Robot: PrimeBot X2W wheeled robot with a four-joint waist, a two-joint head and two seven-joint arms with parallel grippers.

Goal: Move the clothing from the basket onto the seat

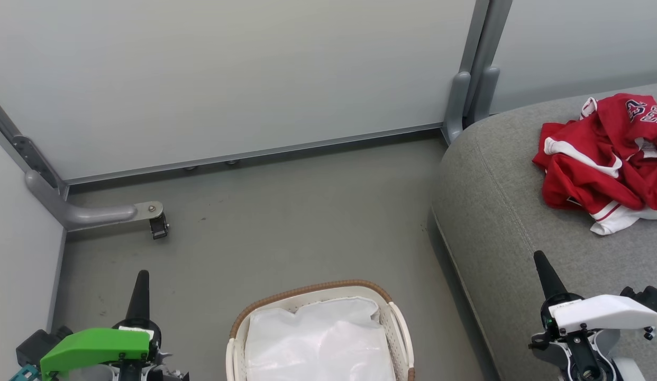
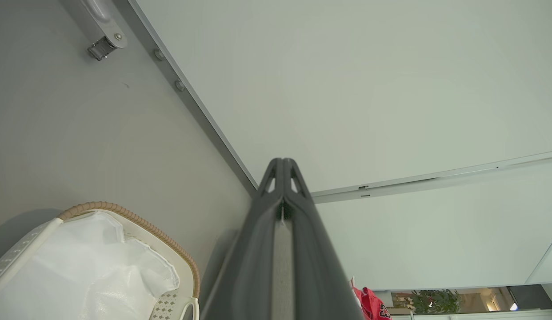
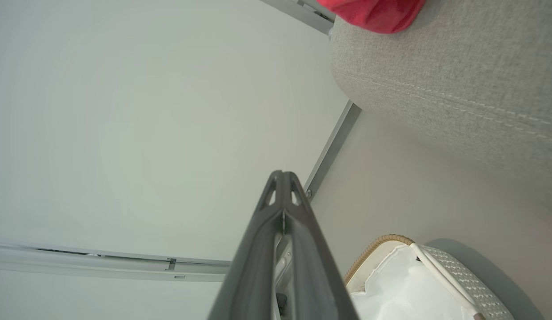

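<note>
Over on the robot's right, the bright red fabric clothing with white trim stripes (image 1: 598, 159) lies in a crumpled heap on the large light grey upholstered seat cushion (image 1: 498, 227), toward its far side. White-and-navy lettering shows on the top fold.

Well apart from it, on the grey floor (image 1: 281, 211), stands the small oval cream plastic basket with perforated sides and a brown woven-look rim (image 1: 307, 290). A rumpled white cloth liner (image 1: 318, 338) shows across its inside.

The left gripper (image 1: 142, 278), above a green housing (image 1: 96, 346), hovers over the floor just left of the basket. Its two long dark fingers are pressed together and hold nothing. The right gripper (image 1: 540, 262), above a white housing (image 1: 603, 312), hangs over the near edge of the seat, short of the clothing, its fingers likewise closed on nothing.

Pale grey partition panels (image 1: 228, 74) with metal posts stand behind the floor and the seat.
</note>
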